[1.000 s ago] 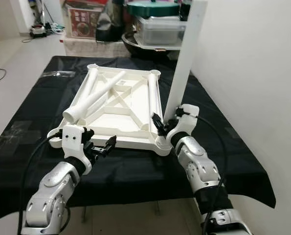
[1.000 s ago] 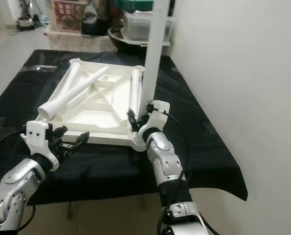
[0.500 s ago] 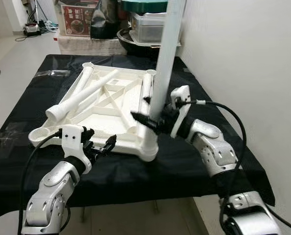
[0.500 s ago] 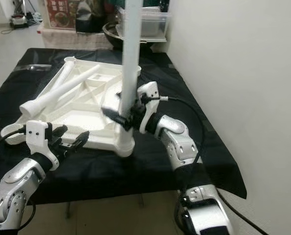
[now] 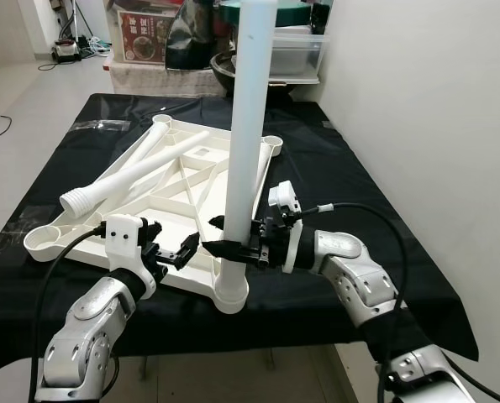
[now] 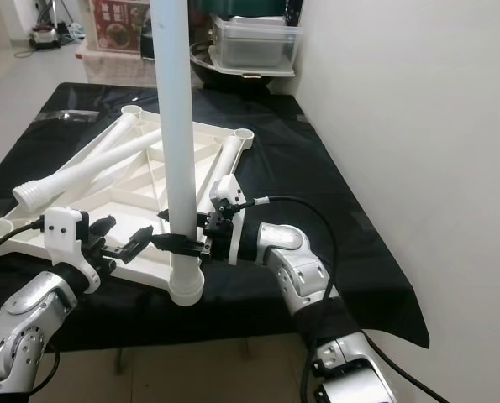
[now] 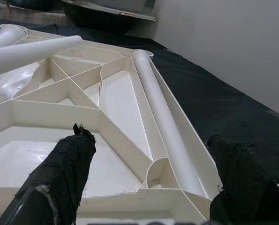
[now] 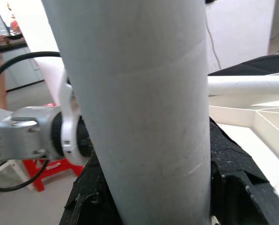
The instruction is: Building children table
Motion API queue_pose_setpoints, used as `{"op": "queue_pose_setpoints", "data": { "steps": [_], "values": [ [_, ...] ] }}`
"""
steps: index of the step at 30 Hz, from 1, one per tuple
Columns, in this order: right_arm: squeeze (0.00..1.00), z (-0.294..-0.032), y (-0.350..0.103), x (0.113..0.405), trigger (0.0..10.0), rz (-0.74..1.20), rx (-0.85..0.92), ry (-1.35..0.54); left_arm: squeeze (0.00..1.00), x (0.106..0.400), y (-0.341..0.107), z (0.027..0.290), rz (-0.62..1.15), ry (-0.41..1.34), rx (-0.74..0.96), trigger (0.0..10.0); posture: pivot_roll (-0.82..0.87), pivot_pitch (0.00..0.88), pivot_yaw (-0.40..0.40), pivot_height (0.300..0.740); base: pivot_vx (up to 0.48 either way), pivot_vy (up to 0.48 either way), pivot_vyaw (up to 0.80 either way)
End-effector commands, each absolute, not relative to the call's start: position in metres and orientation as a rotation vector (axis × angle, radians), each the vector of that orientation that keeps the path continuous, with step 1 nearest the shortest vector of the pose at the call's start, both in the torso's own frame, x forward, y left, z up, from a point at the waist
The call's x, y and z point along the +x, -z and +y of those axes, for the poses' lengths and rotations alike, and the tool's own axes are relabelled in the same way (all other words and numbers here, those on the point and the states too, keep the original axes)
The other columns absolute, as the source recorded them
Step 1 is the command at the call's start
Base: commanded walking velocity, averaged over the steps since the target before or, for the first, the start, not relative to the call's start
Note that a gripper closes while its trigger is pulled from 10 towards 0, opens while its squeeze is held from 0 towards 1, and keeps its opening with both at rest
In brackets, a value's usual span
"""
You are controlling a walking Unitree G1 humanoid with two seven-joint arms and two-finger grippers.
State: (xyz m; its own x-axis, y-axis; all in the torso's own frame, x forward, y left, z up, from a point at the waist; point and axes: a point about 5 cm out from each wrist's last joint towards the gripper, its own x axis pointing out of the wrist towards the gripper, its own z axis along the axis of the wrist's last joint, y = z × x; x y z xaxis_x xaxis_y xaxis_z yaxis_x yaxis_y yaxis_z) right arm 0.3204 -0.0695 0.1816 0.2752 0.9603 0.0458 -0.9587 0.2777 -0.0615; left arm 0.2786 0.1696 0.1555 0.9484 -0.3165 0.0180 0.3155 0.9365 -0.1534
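Observation:
The white children's table top [image 5: 176, 195] lies upside down on the black-covered table. One white leg [image 5: 250, 126] stands upright in its near corner socket [image 5: 232, 290]. My right gripper [image 5: 226, 247] reaches in from the right and is shut on that leg just above the socket; in the right wrist view the leg [image 8: 139, 103] sits between the black fingers [image 8: 235, 176]. My left gripper [image 5: 176, 250] is open at the top's near edge, with nothing between its fingers. A loose leg [image 5: 136, 172] lies slanted across the ribs, and another leg [image 7: 165, 126] lies along one side.
A white wall [image 5: 434, 101] runs close along the right. Boxes, a bowl and plastic containers [image 5: 275, 50] crowd the space beyond the far end of the table. The black cloth [image 5: 376, 210] is bare to the right of the top. Open floor [image 5: 31, 92] lies to the left.
The upright leg and the corner it stands in have swung left toward the middle, turning the table top. My right gripper went with the leg. The left gripper stayed put.

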Motion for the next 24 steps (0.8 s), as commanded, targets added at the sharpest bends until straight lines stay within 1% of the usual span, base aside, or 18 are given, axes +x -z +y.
{"op": "queue_pose_setpoints", "data": {
  "steps": [1,2,3,4,6,7,9,10,11,12,13,14,16,17,18,20,21,24],
  "values": [
    [0.00,-0.073,-0.171,0.331,0.0,-0.033,-0.045,-1.141,0.00,0.280,-0.154,0.169,0.010,0.332,-0.163,10.0,0.07,0.000,-0.097,0.740,0.000,0.000,0.00],
    [0.00,-0.073,-0.171,0.331,0.0,-0.033,-0.045,-1.141,0.00,0.280,-0.154,0.169,0.010,0.332,-0.163,10.0,0.07,0.000,-0.097,0.740,0.000,0.000,0.00],
    [0.00,-0.082,-0.163,0.344,0.0,0.026,-0.045,-0.908,0.00,0.279,-0.154,0.168,0.010,0.334,-0.157,10.0,0.07,0.000,-0.100,0.740,0.000,0.000,0.00],
    [0.00,-0.109,-0.149,0.358,0.0,0.118,-0.010,-0.497,0.00,0.279,-0.154,0.168,0.008,0.333,-0.167,10.0,0.07,0.000,-0.101,0.740,0.000,0.000,0.00],
    [0.00,-0.109,-0.149,0.358,0.0,0.118,-0.010,-0.497,0.00,0.279,-0.154,0.168,0.008,0.333,-0.167,10.0,0.07,0.000,-0.101,0.740,0.000,0.000,0.00],
    [0.00,-0.133,-0.137,0.360,0.0,0.193,0.005,-0.188,0.00,0.279,-0.155,0.168,0.006,0.334,-0.177,10.0,0.07,0.000,-0.103,0.740,0.000,0.000,0.00],
    [0.00,-0.133,-0.137,0.360,0.0,0.193,0.005,-0.188,0.00,0.279,-0.155,0.168,0.006,0.334,-0.177,10.0,0.07,0.000,-0.103,0.740,0.000,0.000,0.00],
    [0.00,-0.148,-0.127,0.354,0.0,0.242,0.025,0.016,0.00,0.278,-0.155,0.168,0.006,0.334,-0.172,10.0,0.06,0.000,-0.103,0.740,0.000,0.000,0.00],
    [0.00,-0.148,-0.127,0.354,0.0,0.242,0.025,0.016,0.00,0.278,-0.155,0.168,0.006,0.334,-0.172,10.0,0.06,0.000,-0.103,0.740,0.000,0.000,0.00],
    [0.00,-0.150,-0.123,0.348,5.2,0.263,0.046,0.091,0.00,0.278,-0.154,0.168,0.006,0.330,-0.176,10.0,0.06,0.000,-0.102,0.740,0.000,0.000,0.00],
    [0.00,-0.150,-0.123,0.348,5.2,0.263,0.046,0.091,0.00,0.278,-0.154,0.168,0.006,0.330,-0.176,10.0,0.06,0.000,-0.102,0.740,0.000,0.000,0.00],
    [0.00,-0.142,-0.127,0.346,10.0,0.247,0.057,0.044,0.00,0.279,-0.154,0.168,0.007,0.331,-0.171,10.0,0.06,0.000,-0.098,0.740,0.000,0.000,0.00],
    [0.00,-0.142,-0.127,0.346,10.0,0.247,0.057,0.044,0.00,0.279,-0.154,0.168,0.007,0.331,-0.171,10.0,0.06,0.000,-0.098,0.740,0.000,0.000,0.00],
    [0.00,-0.129,-0.136,0.348,10.0,0.202,0.096,-0.051,0.00,0.279,-0.154,0.167,0.007,0.332,-0.165,10.0,0.06,0.000,-0.098,0.740,0.000,0.000,0.00],
    [1.00,-0.109,-0.152,0.350,10.0,0.116,0.155,-0.224,0.00,0.279,-0.154,0.167,0.005,0.333,-0.169,10.0,0.06,0.000,-0.102,0.740,0.000,0.000,0.00],
    [1.00,-0.084,-0.174,0.348,10.0,0.008,0.223,-0.507,0.00,0.280,-0.155,0.167,0.003,0.333,-0.165,10.0,0.06,0.000,-0.107,0.740,0.000,0.000,0.00],
    [1.00,-0.077,-0.180,0.346,10.0,-0.013,0.237,-0.611,0.00,0.280,-0.155,0.167,0.003,0.331,-0.160,10.0,0.06,0.000,-0.107,0.740,0.000,0.000,0.00],
    [1.00,-0.071,-0.183,0.344,10.0,-0.019,0.244,-0.685,0.00,0.280,-0.154,0.167,0.003,0.330,-0.152,10.0,0.07,0.000,-0.107,0.740,0.000,0.000,0.00]
  ]
}}
